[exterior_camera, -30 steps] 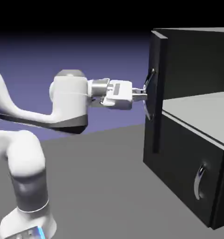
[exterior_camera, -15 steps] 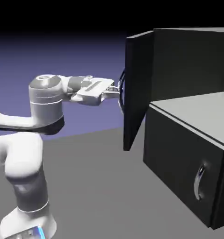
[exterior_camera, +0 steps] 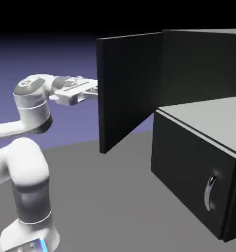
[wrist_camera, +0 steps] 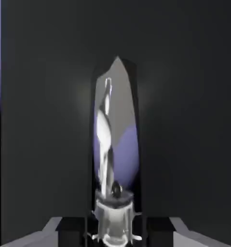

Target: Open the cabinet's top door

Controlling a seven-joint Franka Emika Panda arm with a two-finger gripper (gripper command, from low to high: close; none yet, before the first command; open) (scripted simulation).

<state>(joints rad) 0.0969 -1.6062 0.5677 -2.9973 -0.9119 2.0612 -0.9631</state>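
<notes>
One white jointed robot arm [exterior_camera: 21, 142] rises at the left and reaches level to the right, its two-finger gripper [exterior_camera: 92, 90] clamped shut on the curved silver handle [wrist_camera: 106, 140] of the flat black top door [exterior_camera: 127, 88]; the hand view shows that shiny bar pinched at the gripper. Holding the handle gives it the leverage to swing the panel. That door stands swung wide, well out from the boxy matte black cabinet [exterior_camera: 203, 74], baring a pale grey shelf [exterior_camera: 208, 118]. Below, the shorter lower black panel [exterior_camera: 188, 177] sits shut. I'd judge the opening nearly done.
</notes>
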